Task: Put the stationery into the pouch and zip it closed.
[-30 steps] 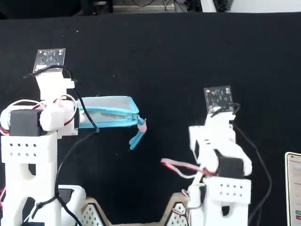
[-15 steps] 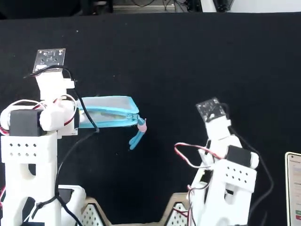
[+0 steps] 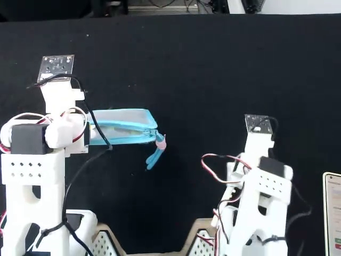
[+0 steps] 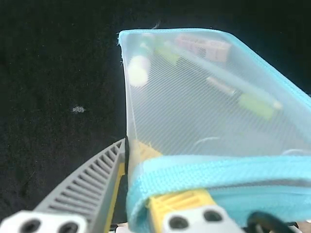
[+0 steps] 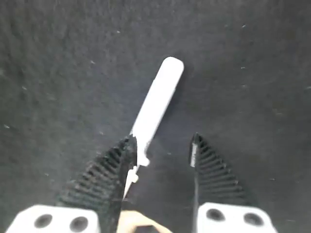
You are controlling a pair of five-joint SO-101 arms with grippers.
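A light-blue mesh pouch is held up left of centre above the black table, its zipper strap trailing off its right end. My left gripper is shut on the pouch's end. Through the mesh I see a green-tipped pen, a pink eraser and a white cylinder. My right gripper is open just above the table. A white pen-like stick lies on the cloth, its near end beside one finger. The right arm stands at the front right.
The left arm's tower stands at the front left, its cable draped over the pouch. A white device lies at the right edge. The black cloth stretches bare across the far half.
The right arm has swung round, its upper part shifting right and toward the front. The left arm and the pouch have not moved.
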